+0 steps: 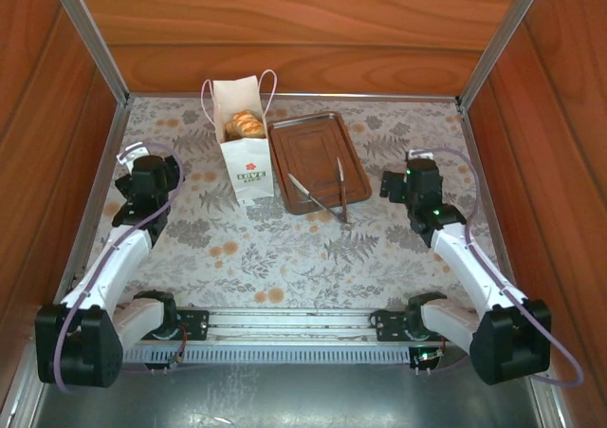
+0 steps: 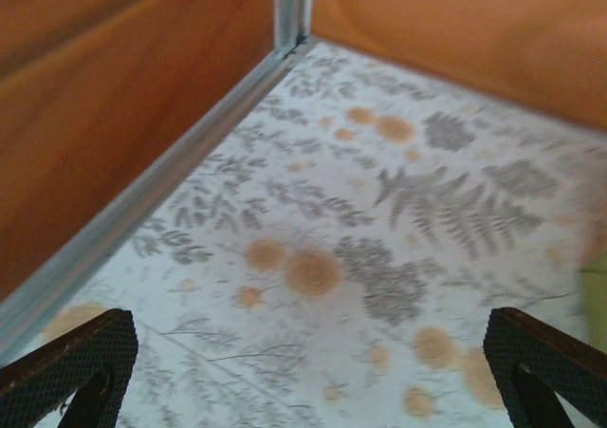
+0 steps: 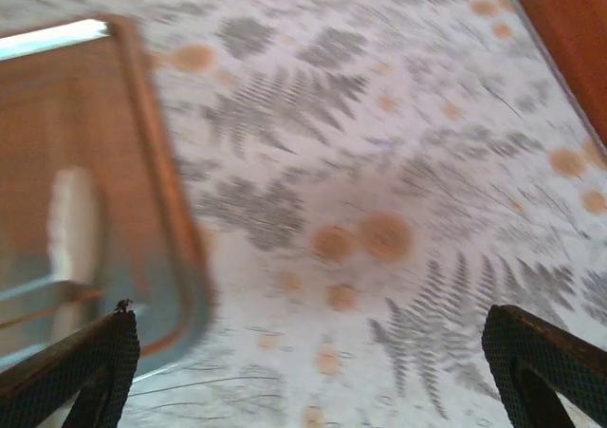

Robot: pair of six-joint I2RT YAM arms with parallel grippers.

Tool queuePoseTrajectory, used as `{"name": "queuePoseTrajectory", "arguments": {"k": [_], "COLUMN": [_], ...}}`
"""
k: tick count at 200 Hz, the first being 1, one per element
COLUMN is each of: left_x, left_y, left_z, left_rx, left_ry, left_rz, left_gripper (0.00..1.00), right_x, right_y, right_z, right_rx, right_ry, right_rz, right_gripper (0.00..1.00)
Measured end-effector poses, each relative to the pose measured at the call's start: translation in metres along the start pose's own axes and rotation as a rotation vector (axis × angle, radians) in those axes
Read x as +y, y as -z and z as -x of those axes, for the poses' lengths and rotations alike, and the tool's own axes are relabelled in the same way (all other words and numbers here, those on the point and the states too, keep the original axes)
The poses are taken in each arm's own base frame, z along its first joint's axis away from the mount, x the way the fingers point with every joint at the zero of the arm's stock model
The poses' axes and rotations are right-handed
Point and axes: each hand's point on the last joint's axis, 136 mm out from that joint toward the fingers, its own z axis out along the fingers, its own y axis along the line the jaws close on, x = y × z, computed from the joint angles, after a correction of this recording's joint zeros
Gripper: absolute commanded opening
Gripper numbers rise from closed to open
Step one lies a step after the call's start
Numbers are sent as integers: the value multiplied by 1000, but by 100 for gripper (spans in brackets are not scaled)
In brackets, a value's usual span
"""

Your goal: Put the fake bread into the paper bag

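Observation:
The white paper bag (image 1: 247, 153) with green lettering stands upright at the back of the table, just left of the tray. Golden fake bread (image 1: 246, 123) shows inside its open top. My left gripper (image 1: 144, 170) sits well to the left of the bag. In the left wrist view the left gripper (image 2: 313, 376) is open over bare patterned cloth. My right gripper (image 1: 406, 181) is in the air right of the tray. The right gripper (image 3: 308, 376) is also open with nothing between its fingers.
A brown rectangular tray (image 1: 322, 122) lies right of the bag, with metal tongs (image 1: 322, 196) across its near end. The tray's rim (image 3: 180, 229) appears left of my right gripper. Wooden walls (image 1: 285, 29) and metal rails enclose the fern-patterned table.

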Motion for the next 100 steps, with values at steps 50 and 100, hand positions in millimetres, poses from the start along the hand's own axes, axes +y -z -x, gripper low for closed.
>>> {"name": "queuePoseTrajectory", "arguments": {"k": [50, 100], "left_x": [4, -11], "left_y": [-24, -38], "left_z": [-50, -63], "left_rx": [38, -17], "left_ry": [-160, -169], "left_rz": [18, -102], "left_gripper": [100, 100], "right_x": [-34, -12], "right_y": [-47, -70], "right_z": [-46, -37], "right_rx": [18, -120], "right_ry": [-70, -28], "right_rz": [-38, 74], "right_gripper": [100, 100]}}
